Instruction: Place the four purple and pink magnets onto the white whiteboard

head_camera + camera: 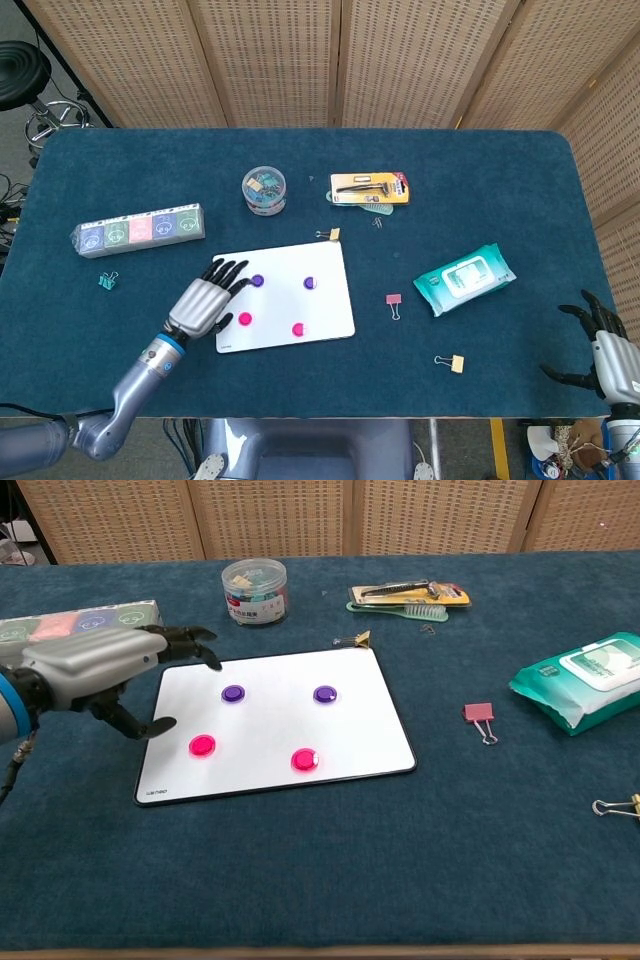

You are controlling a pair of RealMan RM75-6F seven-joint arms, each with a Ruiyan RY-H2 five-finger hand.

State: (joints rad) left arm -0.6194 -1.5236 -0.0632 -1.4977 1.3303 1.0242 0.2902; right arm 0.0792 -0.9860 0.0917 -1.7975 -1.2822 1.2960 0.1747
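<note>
The white whiteboard (322,301) (270,728) lies in the middle of the blue table. Two purple magnets (257,281) (310,283) (233,693) (324,694) sit on its far half and two pink magnets (244,319) (298,329) (202,746) (304,759) on its near half. My left hand (203,299) (95,670) hovers at the board's left edge, fingers spread, holding nothing. My right hand (603,351) rests open off the table's right front corner, seen only in the head view.
A round tub of clips (264,189), a strip of boxed items (138,230), a razor pack (370,188), a wipes pack (464,277), and loose binder clips (393,302) (451,361) (107,281) lie around the board.
</note>
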